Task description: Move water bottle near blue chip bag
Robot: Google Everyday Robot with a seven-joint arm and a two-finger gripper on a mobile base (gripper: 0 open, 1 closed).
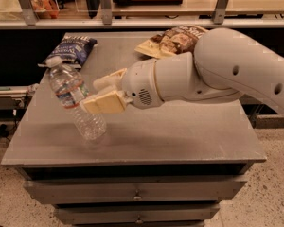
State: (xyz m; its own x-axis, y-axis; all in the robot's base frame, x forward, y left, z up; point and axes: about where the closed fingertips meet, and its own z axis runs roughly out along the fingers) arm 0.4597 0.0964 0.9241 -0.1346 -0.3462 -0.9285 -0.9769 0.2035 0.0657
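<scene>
Inspection of the grey table (189, 136): the water bottle (75, 98) is at the left front part of the top, tilted, its white cap leaning up and away to the left and its clear ribbed base low near the surface. Whether the base touches the table cannot be told; a faint shadow lies just beneath it. The gripper (90, 94) comes in from the right at the height of the bottle's middle, carried on a thick white arm (227, 65) that spans the right half of the table. Its two pale fingers stand on either side of the bottle, the near finger (104, 103) lying against the lower edge of the label band and the far finger behind the bottle's right side, so the tool is only pushing against the bottle about mid-body. The bottle thus sits at the very tip of the tool, its cap above and left of the fingers and its base below them. The blue chip bag (71, 50) lies flat at the back left corner of the table, beyond the bottle's cap and near it, not touching the gripper. A brown chip bag (173, 39) lies at the back centre, partly hidden behind the arm. Drawers (137, 193) run along the front below the table top.
</scene>
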